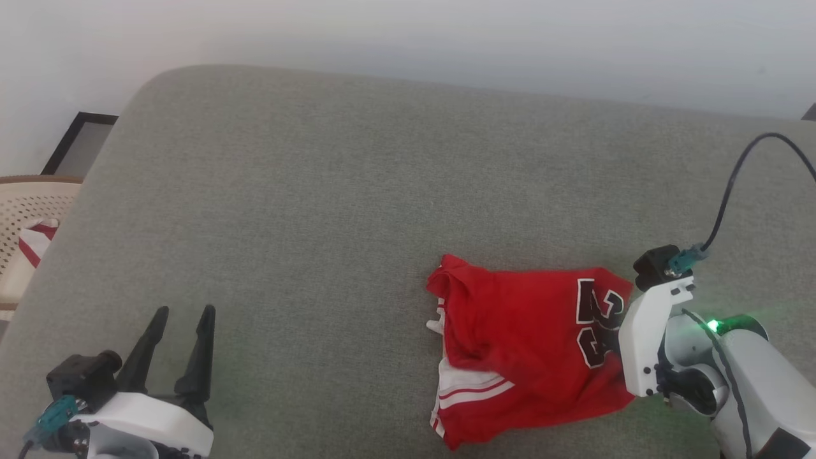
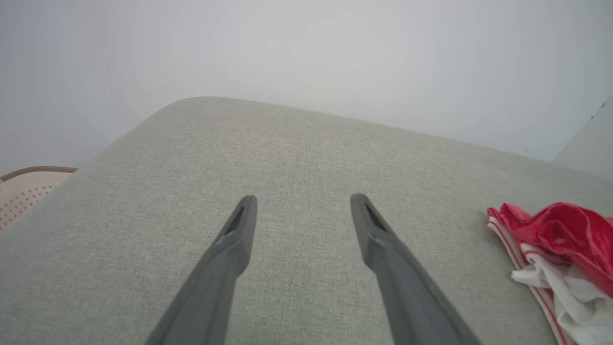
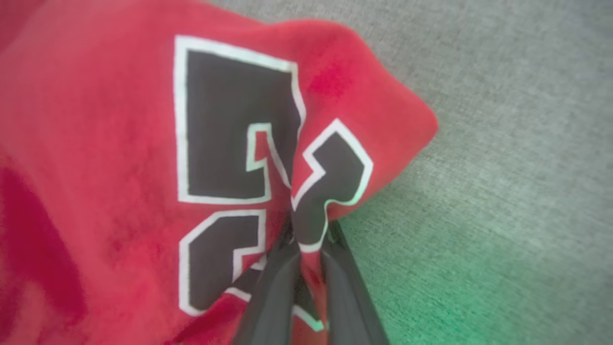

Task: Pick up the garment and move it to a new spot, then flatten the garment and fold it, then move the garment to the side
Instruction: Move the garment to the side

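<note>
Right hand point(image 3: 309, 235) pinching garment point(image 3: 96, 143), tips hidden in fold

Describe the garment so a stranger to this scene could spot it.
On the grey cushion, toward the robot's right, lies a crumpled red shirt, pinched by the right gripper. Its black, white-edged numerals set it apart from the striped white cloth in the basket far left.

Left gripper point(image 1: 185, 310): spread wide, dark fingers point(image 2: 230, 249) straight, tips well apart, pointing forward. White wrist housing point(image 1: 153, 421) just behind the finger roots. Right gripper point(image 3: 310, 230): closed to a narrow pinch on a fold of garment point(image 3: 119, 143) caught between the tips. Behind that claw, white wrist point(image 1: 647, 338) bent, green light point(image 1: 711, 326) lit on the forearm point(image 1: 758, 370).
</note>
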You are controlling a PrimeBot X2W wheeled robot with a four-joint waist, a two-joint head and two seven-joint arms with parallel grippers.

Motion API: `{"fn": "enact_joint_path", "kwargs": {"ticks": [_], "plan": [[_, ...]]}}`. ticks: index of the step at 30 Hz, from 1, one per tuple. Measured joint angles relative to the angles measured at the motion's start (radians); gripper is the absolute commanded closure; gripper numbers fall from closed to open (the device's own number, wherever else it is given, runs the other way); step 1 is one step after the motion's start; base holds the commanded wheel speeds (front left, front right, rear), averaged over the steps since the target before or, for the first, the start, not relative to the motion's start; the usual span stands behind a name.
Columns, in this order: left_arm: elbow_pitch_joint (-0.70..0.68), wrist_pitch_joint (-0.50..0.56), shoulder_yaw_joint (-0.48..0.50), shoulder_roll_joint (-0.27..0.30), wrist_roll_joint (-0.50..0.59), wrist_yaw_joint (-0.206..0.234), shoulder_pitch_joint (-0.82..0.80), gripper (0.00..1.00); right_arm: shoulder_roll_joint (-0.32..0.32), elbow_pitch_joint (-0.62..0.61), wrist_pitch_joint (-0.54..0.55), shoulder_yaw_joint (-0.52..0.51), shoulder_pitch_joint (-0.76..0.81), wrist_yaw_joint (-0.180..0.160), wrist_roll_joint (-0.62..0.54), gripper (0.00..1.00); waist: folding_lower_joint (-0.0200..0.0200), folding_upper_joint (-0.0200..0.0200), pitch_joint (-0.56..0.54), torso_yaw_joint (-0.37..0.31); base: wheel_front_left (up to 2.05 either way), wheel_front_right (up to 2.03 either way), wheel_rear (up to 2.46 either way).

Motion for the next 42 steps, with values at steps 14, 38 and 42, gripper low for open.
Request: {"fn": "enact_joint_path", "kwargs": {"ticks": [14,38,42], "plan": [[-0.043,0.000,-0.035,-0.010,0.016,0.000,-0.077,0.00,-0.131,-0.113,0.049,-0.160,-0.031,-0.002,-0.080,1.00,0.0000,0.0000,0.042,-0.103,0.00,0.00,0.00],[-0.063,0.000,-0.234,0.031,0.024,0.000,-0.410,0.00,-0.362,0.022,-0.128,-0.264,-0.335,-0.002,-0.229,1.00,0.0000,0.0000,0.277,-0.296,0.00,0.00,0.00],[-0.063,0.000,-0.270,0.037,0.024,0.000,-0.453,0.00,-0.370,0.077,-0.176,-0.275,-0.380,-0.002,-0.286,1.00,0.0000,-0.0001,0.318,-0.322,0.00,0.00,0.00]]}}
